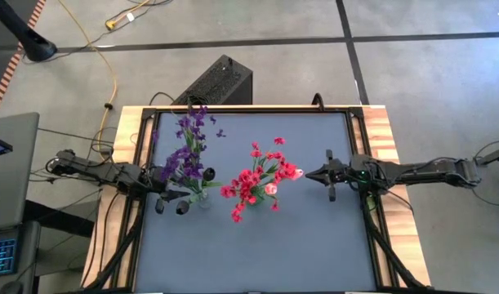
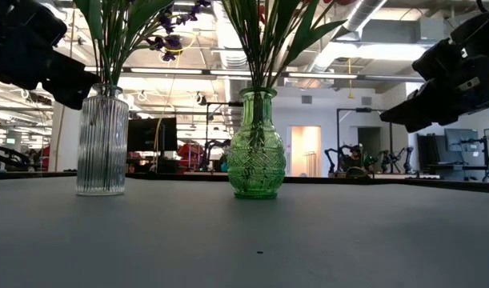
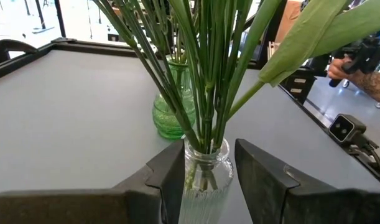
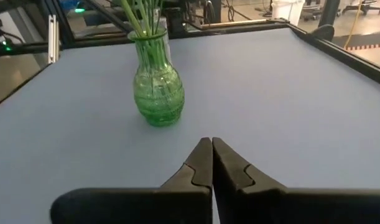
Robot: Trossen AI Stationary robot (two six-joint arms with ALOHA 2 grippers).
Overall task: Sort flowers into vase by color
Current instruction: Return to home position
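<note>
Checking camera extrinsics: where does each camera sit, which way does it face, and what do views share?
High: overhead, straight down on the table; both arms, left gripper, right gripper.
Low: table height, level toward the room; dark arm parts at upper corners.
Left wrist: on left arm; clear vase between its open fingers.
Right wrist: on right arm; shut fingers aimed at green vase.
Shared: both wrists see the green vase.

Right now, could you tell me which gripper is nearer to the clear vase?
Left. The left gripper sits right beside the clear vase, jaws open toward it; the right gripper is beyond the green vase, jaws shut.
</note>
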